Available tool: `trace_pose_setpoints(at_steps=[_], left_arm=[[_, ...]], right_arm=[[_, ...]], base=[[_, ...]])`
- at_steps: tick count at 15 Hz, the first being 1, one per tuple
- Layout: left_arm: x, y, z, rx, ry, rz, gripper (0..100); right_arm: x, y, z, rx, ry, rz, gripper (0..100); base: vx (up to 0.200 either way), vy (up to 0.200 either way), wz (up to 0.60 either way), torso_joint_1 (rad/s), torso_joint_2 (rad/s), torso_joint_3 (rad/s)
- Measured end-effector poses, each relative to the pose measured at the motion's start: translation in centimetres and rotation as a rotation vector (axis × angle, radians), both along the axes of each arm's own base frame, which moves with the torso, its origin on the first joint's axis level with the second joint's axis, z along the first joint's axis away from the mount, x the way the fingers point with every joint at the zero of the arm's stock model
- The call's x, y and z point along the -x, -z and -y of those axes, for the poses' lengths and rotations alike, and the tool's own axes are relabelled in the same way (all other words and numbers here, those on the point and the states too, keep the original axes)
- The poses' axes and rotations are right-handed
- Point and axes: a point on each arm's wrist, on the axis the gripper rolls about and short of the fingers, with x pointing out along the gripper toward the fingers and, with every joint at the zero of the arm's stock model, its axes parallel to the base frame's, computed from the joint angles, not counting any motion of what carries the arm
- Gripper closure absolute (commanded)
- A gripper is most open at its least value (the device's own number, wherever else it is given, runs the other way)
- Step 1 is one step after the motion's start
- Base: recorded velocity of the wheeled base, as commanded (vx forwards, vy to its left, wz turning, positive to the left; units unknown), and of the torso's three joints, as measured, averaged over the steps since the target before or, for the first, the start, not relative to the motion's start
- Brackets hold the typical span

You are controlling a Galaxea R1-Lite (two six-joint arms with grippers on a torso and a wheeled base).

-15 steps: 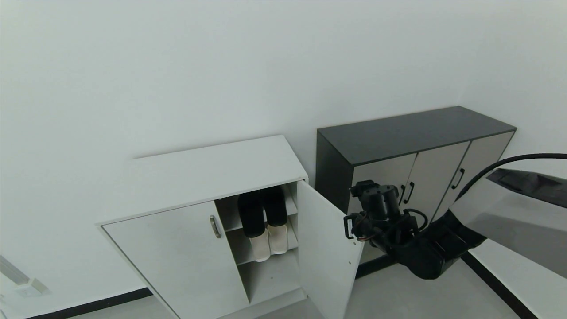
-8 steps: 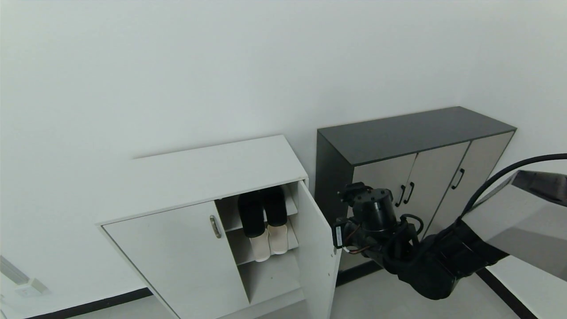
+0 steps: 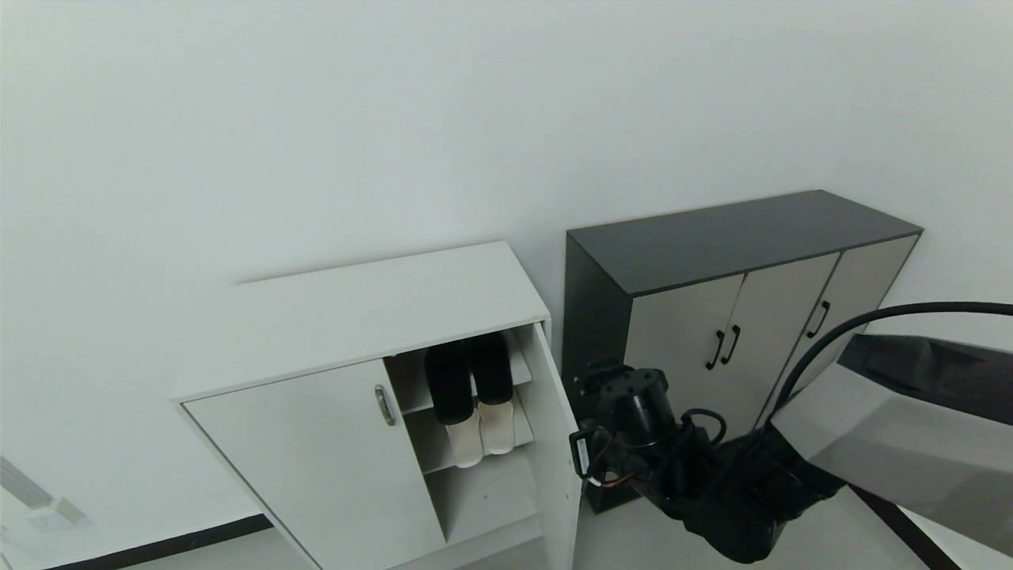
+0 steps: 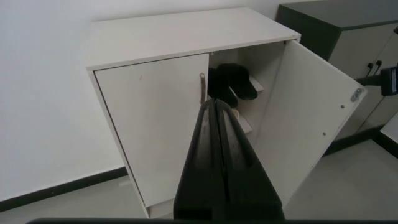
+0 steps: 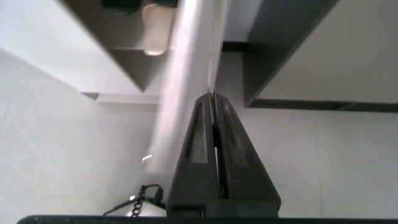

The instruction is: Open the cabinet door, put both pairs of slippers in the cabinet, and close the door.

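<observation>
Head view is showing you the white cabinet (image 3: pixel 372 317) standing against the wall at lower centre, with its left-hand door (image 3: pixel 316 459) sitting shut and its right-hand door (image 3: pixel 556 443) hanging out toward the lower edge of the frame, seen nearly edge-on. Inside the open half, the black slippers (image 3: pixel 467 380) are lying side by side on the upper shelf, and the pale slippers (image 3: pixel 481 431) are lying side by side on the shelf just below them, so both pairs are sitting within the cabinet. A metal handle (image 3: pixel 384 405) is showing on the shut door beside the opening. To the right, a dark cabinet (image 3: pixel 736 237) is standing just beside the white one, its grey doors shut. Your right arm (image 3: pixel 712 483) is reaching in from the lower right, its wrist sitting between the open door and the dark cabinet. Right wrist view is showing the right gripper (image 5: pixel 213 98) with its fingers pressed together, holding nothing, tips lying right up at the pale face of the open door; whether they are touching it cannot be told. Left wrist view is showing the left gripper (image 4: pixel 213 104) with fingers likewise together and holding nothing, well apart from the cabinet front and pointing at the shut door's handle edge.
</observation>
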Motion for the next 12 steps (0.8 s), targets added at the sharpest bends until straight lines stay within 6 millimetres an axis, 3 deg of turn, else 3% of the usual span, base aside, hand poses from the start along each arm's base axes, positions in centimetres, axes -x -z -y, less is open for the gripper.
trace_pose_setpoints(at_steps=[4,12], left_arm=[[0.0,0.0,0.0,0.000,-0.001,0.000,100],[0.0,0.0,0.0,0.000,0.000,0.000,100]], right_arm=[[1.1,-1.1,-1.4,-0.083,-0.090,0.042,100],[2.2,-2.9,-0.6,-0.120,-0.121,0.092,100]], base=[[0.000,0.000,0.00,0.000,0.00,0.000],[0.000,0.000,0.00,0.000,0.00,0.000]])
